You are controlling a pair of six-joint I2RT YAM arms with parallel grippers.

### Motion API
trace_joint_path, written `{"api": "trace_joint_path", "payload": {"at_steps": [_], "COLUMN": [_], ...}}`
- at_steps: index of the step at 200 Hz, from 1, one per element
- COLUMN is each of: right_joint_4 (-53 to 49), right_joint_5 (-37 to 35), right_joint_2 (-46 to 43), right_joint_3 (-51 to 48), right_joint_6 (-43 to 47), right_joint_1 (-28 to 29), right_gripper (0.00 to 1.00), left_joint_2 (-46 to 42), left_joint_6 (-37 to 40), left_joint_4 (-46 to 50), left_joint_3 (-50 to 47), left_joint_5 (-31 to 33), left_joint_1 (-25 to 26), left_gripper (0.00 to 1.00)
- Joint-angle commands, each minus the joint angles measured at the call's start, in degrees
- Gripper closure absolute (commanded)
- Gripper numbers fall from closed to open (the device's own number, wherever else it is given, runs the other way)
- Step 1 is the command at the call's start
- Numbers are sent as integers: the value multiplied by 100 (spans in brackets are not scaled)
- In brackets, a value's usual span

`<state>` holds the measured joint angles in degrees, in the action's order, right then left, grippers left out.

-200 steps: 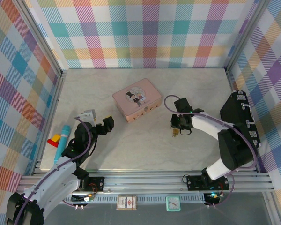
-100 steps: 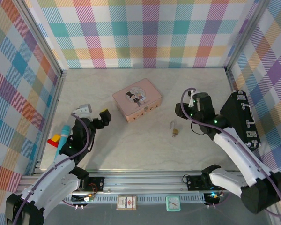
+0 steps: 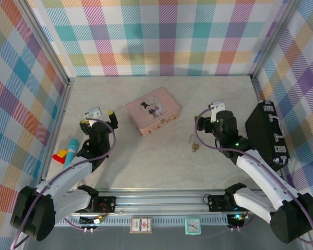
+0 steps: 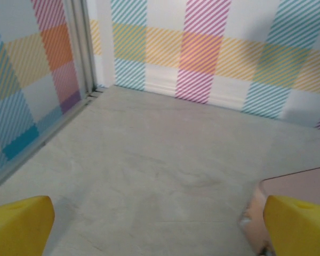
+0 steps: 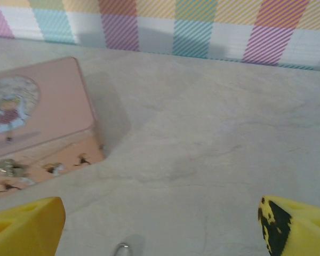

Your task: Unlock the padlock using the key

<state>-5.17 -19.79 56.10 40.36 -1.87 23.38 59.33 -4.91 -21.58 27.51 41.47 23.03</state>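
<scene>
Table (image 3: 146, 161): pale stone-look top, smooth, matt. Tin (image 3: 152, 109): pink painted metal, satin sheen, printed pic on lid. Padlock (image 3: 196, 147), right of tin: brass-gold metal, shiny. Left hand (image 4: 157, 224) fingers (image 4: 18, 224): yellow plastic, matt, clean. Right hand (image 5: 160, 224) fingers (image 5: 301, 226): same yellow plastic, one w/ black scuffs. Walls (image 3: 161, 41) behind tin: printed plaid, matt. Rails (image 3: 161, 200) well in front of tin: bare brushed metal.

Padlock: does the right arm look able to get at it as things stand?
Probably yes. The right gripper is open and sits close to the padlock, with bare table between them; the pink tin lies off to the side, out of the way.
</scene>
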Motion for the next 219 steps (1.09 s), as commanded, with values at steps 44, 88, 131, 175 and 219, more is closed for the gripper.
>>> {"api": "trace_joint_path", "payload": {"at_steps": [44,88,131,175,219], "right_joint_4": [1502,2318,3325,3814,4577], "right_joint_5": [-315,79,489,996,1947], "right_joint_2": [488,1036,1670,2173,2415], "right_joint_3": [-830,-1182,-1475,-1549,-1680], "right_joint_6": [603,698,694,363,312], "right_joint_1": [-479,-1037,-1379,-1871,-2136], "right_gripper": [4,3,3,2,2], "left_joint_2": [1426,2101,2868,3046,3116], "left_joint_6": [351,497,1002,580,503], "left_joint_4": [-773,-1805,-3525,-2897,-2981], "left_joint_3": [-157,-391,-764,-549,-499], "left_joint_5": [350,-569,-1331,-2190,-2258], "left_joint_1": [-703,-930,-1037,-1512,-1600], "left_gripper": [0,0,0,0,0]}}
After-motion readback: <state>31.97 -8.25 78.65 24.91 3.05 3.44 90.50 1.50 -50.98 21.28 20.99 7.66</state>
